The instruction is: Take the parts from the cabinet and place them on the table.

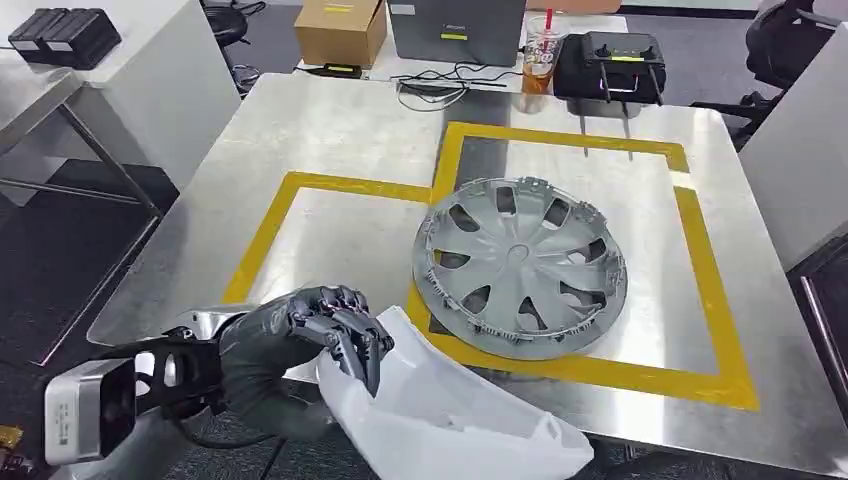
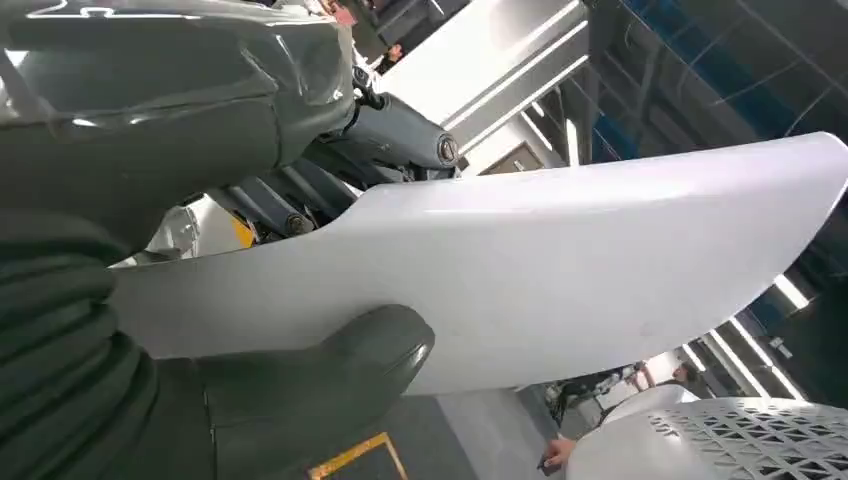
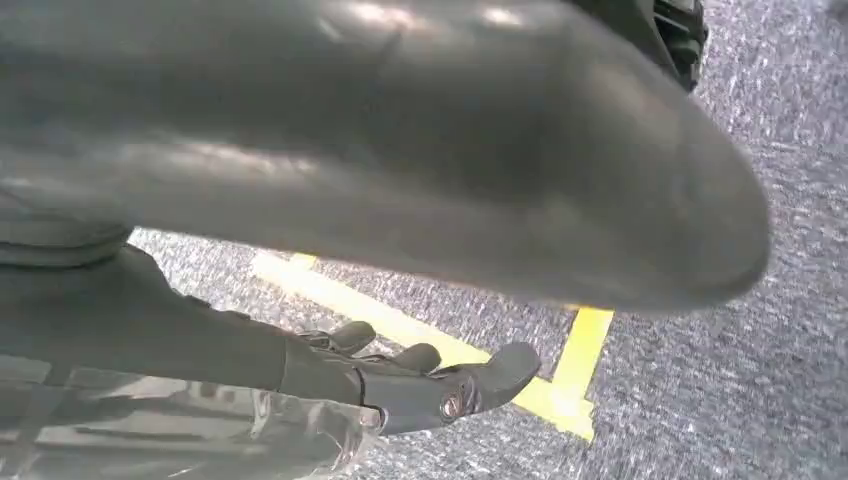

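The left hand holds a white curved part at the near edge of the metal table. Its fingers wrap over the top edge and its thumb presses the other side. A grey hubcap lies flat on the table inside yellow tape lines. The right hand hangs above grey carpet, fingers apart, holding nothing

A workshop or lab: steel table marked with yellow tape, cardboard box, equipment cases.
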Robot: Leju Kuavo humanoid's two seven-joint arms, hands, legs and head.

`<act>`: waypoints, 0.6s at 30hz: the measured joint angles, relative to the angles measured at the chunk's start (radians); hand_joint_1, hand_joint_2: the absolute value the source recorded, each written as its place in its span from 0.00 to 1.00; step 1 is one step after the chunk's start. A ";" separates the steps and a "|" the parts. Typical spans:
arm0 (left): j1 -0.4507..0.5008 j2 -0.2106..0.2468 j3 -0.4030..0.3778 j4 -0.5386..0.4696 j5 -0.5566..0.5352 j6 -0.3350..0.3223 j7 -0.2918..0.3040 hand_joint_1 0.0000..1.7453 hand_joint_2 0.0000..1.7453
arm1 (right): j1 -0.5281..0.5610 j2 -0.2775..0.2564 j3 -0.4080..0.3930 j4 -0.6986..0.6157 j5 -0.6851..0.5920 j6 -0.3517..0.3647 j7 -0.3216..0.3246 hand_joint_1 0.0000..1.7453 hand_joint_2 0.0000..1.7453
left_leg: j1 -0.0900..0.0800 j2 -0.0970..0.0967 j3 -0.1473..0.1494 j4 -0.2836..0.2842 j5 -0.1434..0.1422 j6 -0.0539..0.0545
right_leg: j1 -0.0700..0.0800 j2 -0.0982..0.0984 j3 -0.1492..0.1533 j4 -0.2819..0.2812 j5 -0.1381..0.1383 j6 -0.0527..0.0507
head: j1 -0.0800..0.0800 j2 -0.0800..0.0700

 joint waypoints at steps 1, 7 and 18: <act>-0.001 0.000 -0.001 0.001 -0.001 0.000 0.000 0.94 1.00 | 0.001 -0.001 -0.001 0.003 0.000 -0.002 0.000 0.00 0.00 | 0.003 0.000 -0.018 0.035 -0.007 -0.003 | 0.000 0.002 0.000 0.000 0.000 0.000 | 0.000 0.000; -0.038 0.003 -0.007 0.004 -0.007 -0.006 0.000 0.94 1.00 | -0.002 0.001 -0.006 0.019 0.002 -0.008 0.000 0.00 0.00 | -0.009 -0.022 0.109 -0.227 0.115 0.031 | 0.004 0.022 0.001 -0.003 0.004 0.009 | 0.002 0.000; -0.061 -0.005 -0.018 0.016 -0.017 0.016 0.001 0.94 1.00 | 0.004 0.000 -0.010 0.031 0.008 0.016 0.050 0.00 0.00 | -0.004 0.000 0.153 -0.311 0.155 0.067 | -0.002 -0.001 -0.081 0.164 -0.056 0.048 | 0.002 0.000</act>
